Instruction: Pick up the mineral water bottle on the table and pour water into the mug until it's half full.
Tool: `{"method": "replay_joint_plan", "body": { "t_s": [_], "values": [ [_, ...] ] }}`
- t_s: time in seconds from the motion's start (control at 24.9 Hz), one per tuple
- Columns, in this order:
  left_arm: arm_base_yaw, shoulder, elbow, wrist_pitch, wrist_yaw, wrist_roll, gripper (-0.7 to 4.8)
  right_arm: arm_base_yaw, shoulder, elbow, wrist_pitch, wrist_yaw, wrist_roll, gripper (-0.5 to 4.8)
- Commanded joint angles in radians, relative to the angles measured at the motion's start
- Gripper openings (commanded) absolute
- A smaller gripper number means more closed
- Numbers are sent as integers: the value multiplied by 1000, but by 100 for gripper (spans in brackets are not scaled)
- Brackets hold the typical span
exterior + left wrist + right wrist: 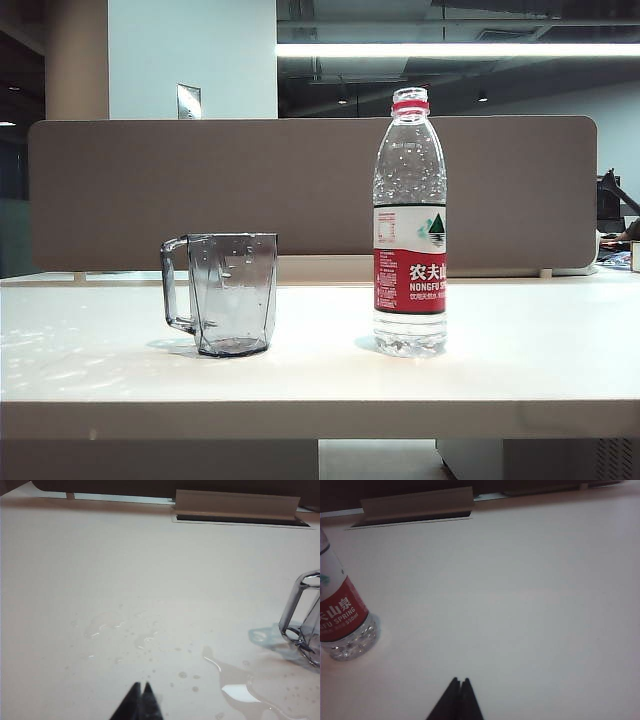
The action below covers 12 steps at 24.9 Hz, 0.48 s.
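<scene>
Clear plastic throughout: the mineral water bottle [410, 225] stands upright on the table [320, 375], right of centre in the exterior view, no cap visible above its red neck ring, water near the shoulder. The mug [231, 293] stands upright well apart to its left, handle turned away from the bottle, apparently empty apart from droplets on its walls.

Neither arm appears in the exterior view. The left gripper [141, 700] hovers over bare tabletop near the mug's handle side, fingertips pressed together, grasping nothing. The right gripper [460, 696] is likewise clenched and empty, with the bottle off to one side of its camera.

Findings:
- Spilled water [235, 685] and scattered droplets lie on the table beside the mug. The wet surface may let the mug slide if nudged.
- An open bottle, this full, will likely slop if squeezed hard or tilted quickly.
- Both grippers must open before any grasp; approaching with tips together would knock the bottle over.
- The transparent mug makes the half-full level hard to judge; overfilling is a risk.
</scene>
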Motion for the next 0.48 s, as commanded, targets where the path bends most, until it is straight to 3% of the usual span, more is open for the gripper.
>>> {"method": "replay_joint_plan", "body": {
  "t_s": [0.04, 0.32, 0.48],
  "values": [
    [-2, 1, 0, -2, -2, 4, -1, 1, -1, 2, 2, 23, -10, -5],
    [-2, 8, 5, -5, -2, 4, -1, 1, 2, 2, 1, 27, -57, -5],
    [-37, 215, 158, -153, -16, 4, -1, 2, 1, 2, 5, -16, -46, -5]
  ]
}}
